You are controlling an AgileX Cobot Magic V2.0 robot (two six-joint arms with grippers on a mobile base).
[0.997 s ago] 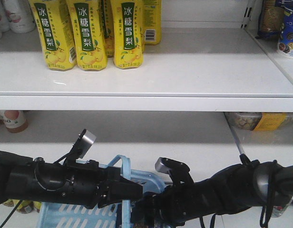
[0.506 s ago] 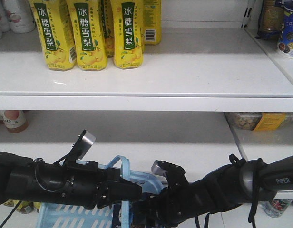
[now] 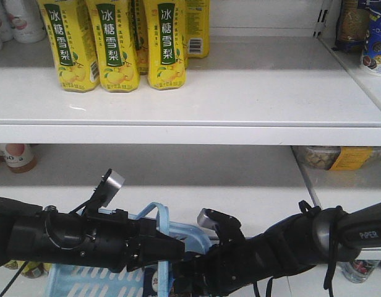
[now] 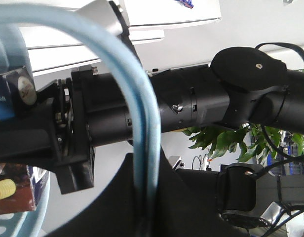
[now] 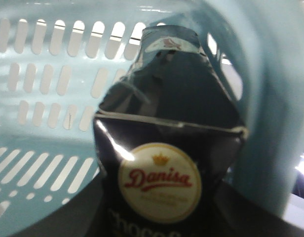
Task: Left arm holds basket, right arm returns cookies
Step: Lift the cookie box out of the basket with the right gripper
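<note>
- My left gripper is closed on the hoop handle of the basket. In the left wrist view the pale blue hoop runs straight down into the gripper's dark body, so the grip is narrow with the handle inside it.
- The basket hangs below that gripper and to its left. Its slotted wall shows under my left arm, which lies level across the lower left of the front view, its silver block raised on a bracket above it.
- My right arm comes in from the right, tilted downward, with its grey block just beside the handle. In the left wrist view its black wrist crosses right behind the hoop.
- My right gripper is down inside the basket, and the cookies are directly in front of it, filling the right wrist view.
- The box stands between the two dark fingers at the bottom corners of that view. I cannot tell whether they press on it or only flank it.
- The box is dark navy and dented near its top, with a round "Danisa" logo facing the gripper. The basket's slotted wall is behind it, and the rim curves past on the right.
- From the front only a sliver of the box shows, low between my two grippers, beside the foot of the handle.
- Well above both grippers, yellow drink cartons stand at the left of a white shelf.
</note>
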